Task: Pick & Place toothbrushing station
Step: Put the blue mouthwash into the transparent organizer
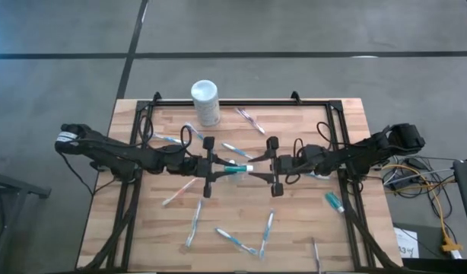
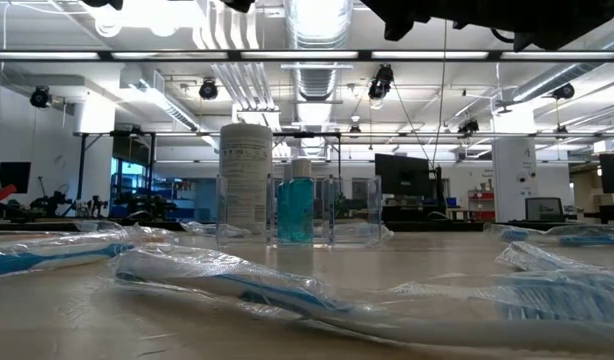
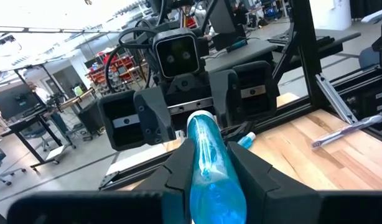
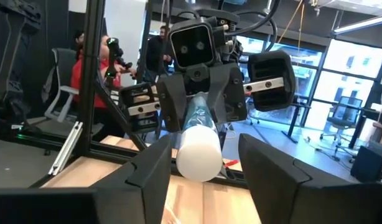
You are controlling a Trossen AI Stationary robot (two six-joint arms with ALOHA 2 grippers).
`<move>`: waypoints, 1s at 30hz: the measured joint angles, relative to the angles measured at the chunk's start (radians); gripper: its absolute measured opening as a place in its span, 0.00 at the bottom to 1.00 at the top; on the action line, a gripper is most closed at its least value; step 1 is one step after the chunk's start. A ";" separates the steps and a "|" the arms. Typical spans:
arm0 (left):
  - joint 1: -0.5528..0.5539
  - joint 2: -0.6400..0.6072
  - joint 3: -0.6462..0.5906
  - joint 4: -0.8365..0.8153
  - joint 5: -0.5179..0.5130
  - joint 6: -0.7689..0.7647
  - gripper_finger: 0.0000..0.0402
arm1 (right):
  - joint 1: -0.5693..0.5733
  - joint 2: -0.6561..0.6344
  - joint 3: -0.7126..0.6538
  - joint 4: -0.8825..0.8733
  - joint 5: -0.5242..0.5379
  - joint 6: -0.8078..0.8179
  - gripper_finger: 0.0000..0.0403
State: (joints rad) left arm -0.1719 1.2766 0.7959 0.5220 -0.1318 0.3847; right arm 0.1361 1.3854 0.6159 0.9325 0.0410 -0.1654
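My left gripper (image 1: 220,169) (image 3: 206,158) is shut on a see-through blue bottle (image 3: 209,168) with a white cap (image 4: 198,152), high above the middle of the table. My right gripper (image 1: 258,169) (image 4: 203,171) faces it, open, with one finger on either side of the cap and a gap still showing. The toothbrushing station (image 2: 339,212), a see-through holder, stands near the middle of the table, below the grippers and in front of the white canister (image 1: 205,101) (image 2: 245,180). A second blue bottle (image 2: 295,205) stands upright by or in it; I cannot tell which. My left gripper pinches the blue bottle's body (image 3: 211,186) between its two fingers. The fingers come level from the table's left and lie along the bottle. The bottle is lifted clear and lies level, its white cap end (image 3: 200,118) sticking out toward my right gripper.
Several wrapped toothbrushes (image 1: 194,221) (image 2: 237,285) lie scattered over the wooden table (image 1: 142,228). A small teal bottle (image 1: 335,202) lies near the right edge. Black frame rails (image 1: 241,101) run along the far and side edges.
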 joint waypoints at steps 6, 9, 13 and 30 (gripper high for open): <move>0.002 0.000 0.000 -0.002 0.000 0.000 0.19 | -0.017 0.004 0.039 -0.086 -0.070 0.022 0.33; 0.000 0.000 0.000 -0.009 -0.001 0.000 0.19 | -0.017 0.004 0.066 -0.146 -0.071 0.009 0.27; 0.001 -0.002 0.000 -0.007 -0.009 0.000 0.19 | -0.017 -0.002 0.078 -0.162 -0.067 0.001 0.23; 0.000 -0.032 0.000 -0.095 -0.020 -0.067 0.51 | -0.017 -0.066 0.077 -0.272 -0.074 -0.003 0.23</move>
State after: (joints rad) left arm -0.1722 1.2442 0.7959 0.4268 -0.1516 0.3173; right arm 0.1196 1.3199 0.6933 0.6608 -0.0327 -0.1684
